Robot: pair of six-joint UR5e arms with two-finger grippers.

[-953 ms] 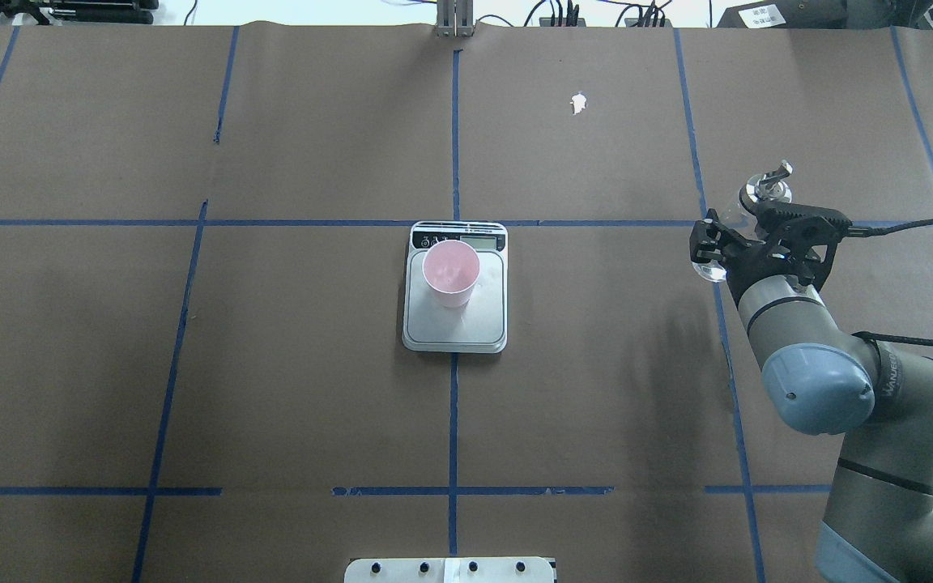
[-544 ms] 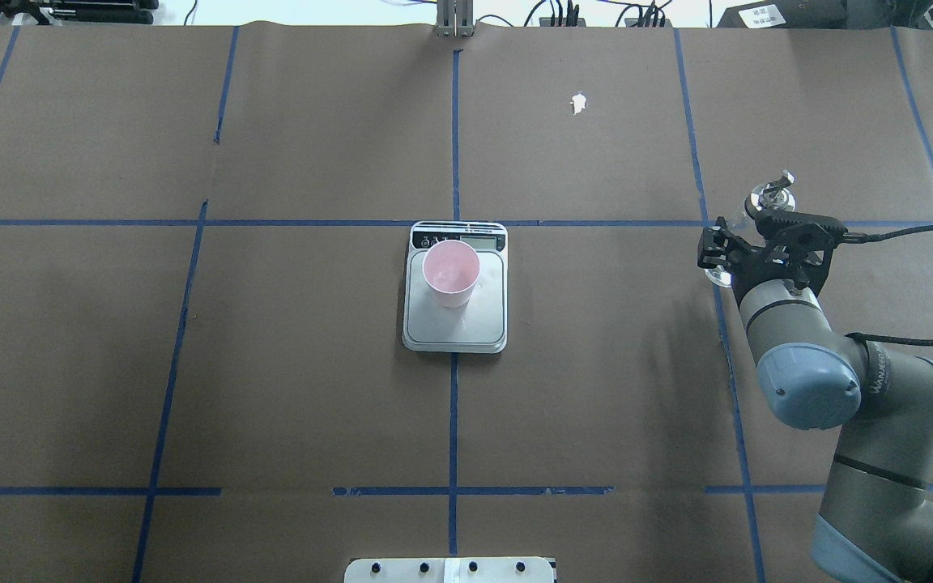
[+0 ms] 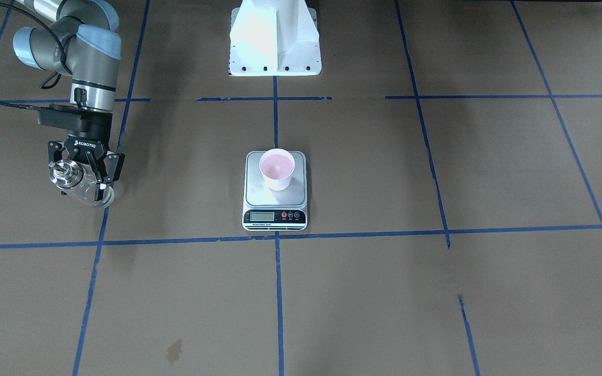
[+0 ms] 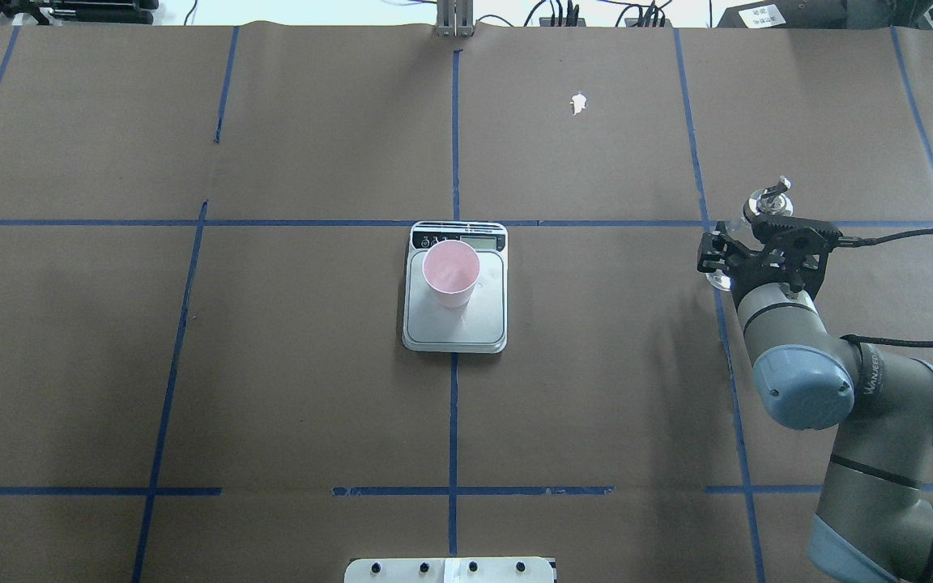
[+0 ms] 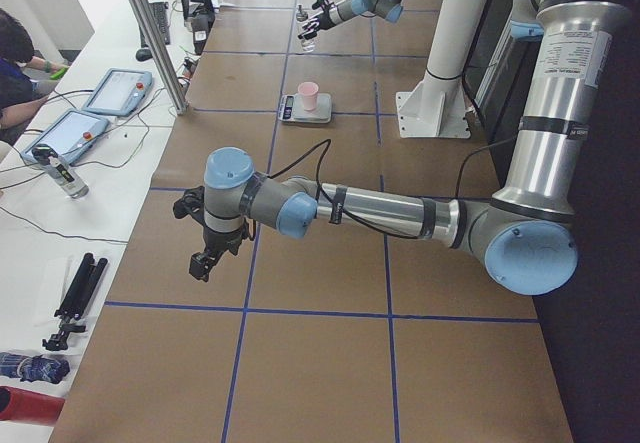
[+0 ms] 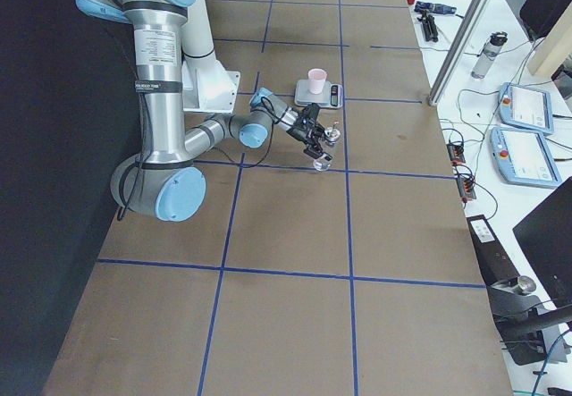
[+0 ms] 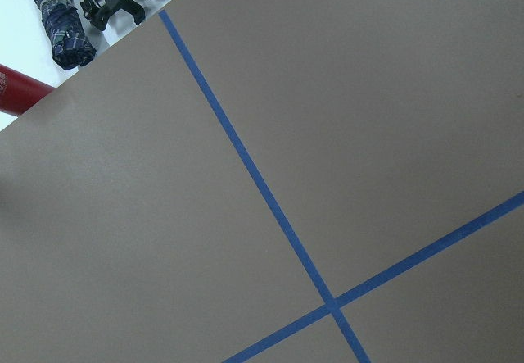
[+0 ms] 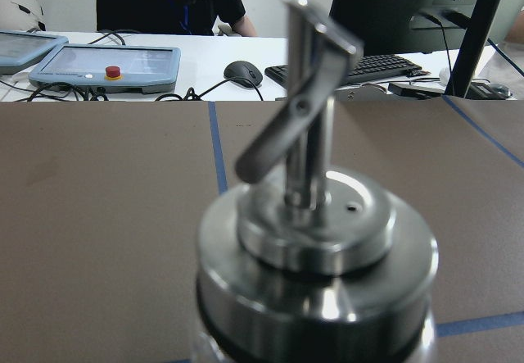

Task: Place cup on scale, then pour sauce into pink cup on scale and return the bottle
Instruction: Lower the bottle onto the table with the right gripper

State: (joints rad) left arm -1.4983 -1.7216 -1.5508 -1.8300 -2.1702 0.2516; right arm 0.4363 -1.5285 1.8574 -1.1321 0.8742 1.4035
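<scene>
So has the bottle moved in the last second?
Yes, slightly. In the overhead view the bottle has slid toward the robot, its cap now closer to the crosswise blue tape line than a second ago.

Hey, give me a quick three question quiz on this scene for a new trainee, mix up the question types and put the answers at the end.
1. True or false: the cup stands on the scale.
2. Which gripper is shut on the bottle? A) left B) right C) neither
3. Fill in: the tape lines on the table are ____.
Key: 1 true. 2 B, the right gripper. 3 blue.
</scene>
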